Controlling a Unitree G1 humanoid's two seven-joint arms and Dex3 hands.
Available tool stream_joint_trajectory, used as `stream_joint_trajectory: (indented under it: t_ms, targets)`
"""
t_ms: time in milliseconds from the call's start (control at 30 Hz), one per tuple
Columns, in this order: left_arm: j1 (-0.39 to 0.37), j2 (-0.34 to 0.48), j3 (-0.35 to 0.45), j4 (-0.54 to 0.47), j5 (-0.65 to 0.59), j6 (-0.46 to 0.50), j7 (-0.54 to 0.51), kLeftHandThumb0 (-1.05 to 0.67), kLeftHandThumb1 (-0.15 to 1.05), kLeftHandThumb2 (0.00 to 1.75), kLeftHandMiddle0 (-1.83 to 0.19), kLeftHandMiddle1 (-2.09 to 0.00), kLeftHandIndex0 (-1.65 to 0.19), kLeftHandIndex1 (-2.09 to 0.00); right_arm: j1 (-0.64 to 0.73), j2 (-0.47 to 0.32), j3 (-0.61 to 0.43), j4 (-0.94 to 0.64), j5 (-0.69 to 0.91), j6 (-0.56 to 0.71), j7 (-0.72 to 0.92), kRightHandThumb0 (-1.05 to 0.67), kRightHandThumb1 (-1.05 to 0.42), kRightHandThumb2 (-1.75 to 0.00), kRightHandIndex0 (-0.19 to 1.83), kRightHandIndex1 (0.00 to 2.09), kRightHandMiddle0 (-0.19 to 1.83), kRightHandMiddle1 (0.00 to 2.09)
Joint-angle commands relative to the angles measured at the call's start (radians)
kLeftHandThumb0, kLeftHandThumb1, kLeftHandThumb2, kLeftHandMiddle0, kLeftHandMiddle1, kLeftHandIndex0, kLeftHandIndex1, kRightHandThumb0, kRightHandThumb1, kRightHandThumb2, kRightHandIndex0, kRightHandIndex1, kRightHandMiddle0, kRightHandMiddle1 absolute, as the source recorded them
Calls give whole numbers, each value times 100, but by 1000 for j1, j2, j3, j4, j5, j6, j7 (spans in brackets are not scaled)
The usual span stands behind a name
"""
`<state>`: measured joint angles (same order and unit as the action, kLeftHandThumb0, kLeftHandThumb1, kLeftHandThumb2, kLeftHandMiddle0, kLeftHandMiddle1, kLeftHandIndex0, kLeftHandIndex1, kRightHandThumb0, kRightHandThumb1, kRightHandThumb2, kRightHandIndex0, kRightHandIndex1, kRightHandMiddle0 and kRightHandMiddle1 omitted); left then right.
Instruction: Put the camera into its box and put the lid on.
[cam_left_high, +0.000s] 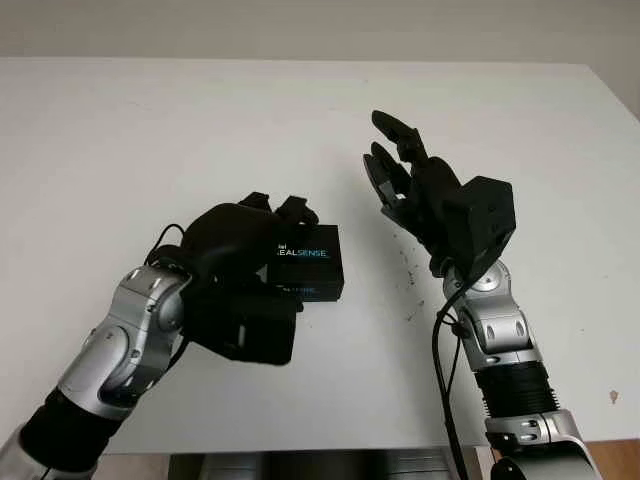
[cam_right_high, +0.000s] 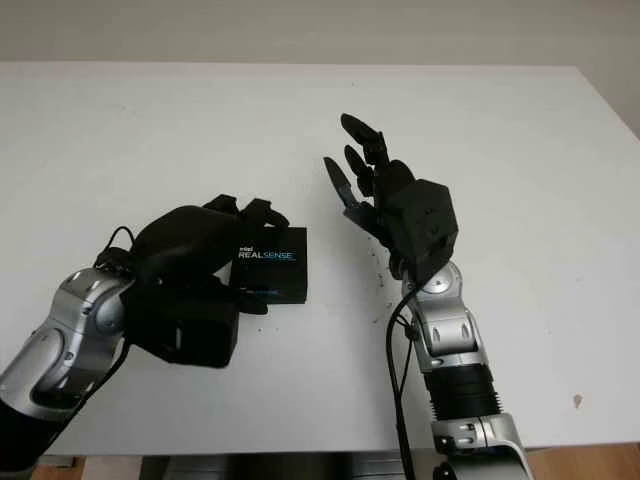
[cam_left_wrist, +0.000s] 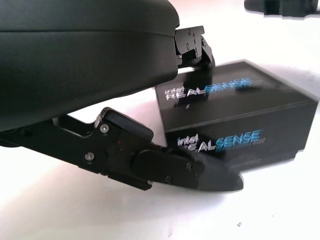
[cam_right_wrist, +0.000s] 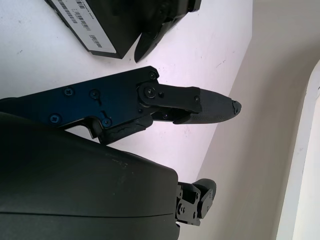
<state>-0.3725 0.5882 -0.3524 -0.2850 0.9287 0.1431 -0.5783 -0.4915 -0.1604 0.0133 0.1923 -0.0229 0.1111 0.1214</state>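
Your left hand (cam_left_high: 245, 235), at 8 o'clock on the white table (cam_left_high: 150, 130), releases the closed black box (cam_left_high: 310, 263) lying near centre. At 3 o'clock, your right hand (cam_left_high: 400, 170) hovers released, holding nothing.

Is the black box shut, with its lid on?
Shut: the box shows a closed printed top, left hand releasing it. Right hand open beside it.
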Motion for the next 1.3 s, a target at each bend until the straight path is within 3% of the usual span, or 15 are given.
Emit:
stream_joint_trajectory:
  t_ms: [0,533,700,800,933,1100,1267]
  targets:
    - [6,8,-13,-25,31,-3,-19,-76,105,40,19,-1,19,-3,6,0,-1,-19,-3,-6,1,-65,-105,-48,12,6,-16,53]
    - [21,-2,23,-38,43,-34,-74,-89,105,66,19,0,19,0,12,2,-5,-29,-3,12,0,-66,-105,-47,13,6,-14,52]
    - [17,-29,60,-16,-131,32,-201,-91,105,69,19,0,19,0,12,-4,-2,-25,-10,11,3,-66,-105,-48,13,6,-12,49]
    - [-17,-34,84,29,-266,101,-310,-93,105,74,19,0,19,0,12,-6,0,-28,-12,12,8,-66,-105,-48,13,6,-12,46]
    - [-56,-34,114,90,-411,182,-378,-95,105,74,19,0,19,0,13,-5,-3,-34,-11,24,10,-65,-105,-49,12,5,-12,44]
    - [-61,-35,156,114,-537,245,-361,-95,105,72,19,0,19,0,14,-9,-3,-33,-13,22,14,-66,-105,-48,12,5,-11,41]
    - [-18,-87,257,120,-659,244,-212,-94,105,70,19,0,19,0,16,-6,-10,-31,-1,11,23,-66,-105,-48,11,5,-10,41]
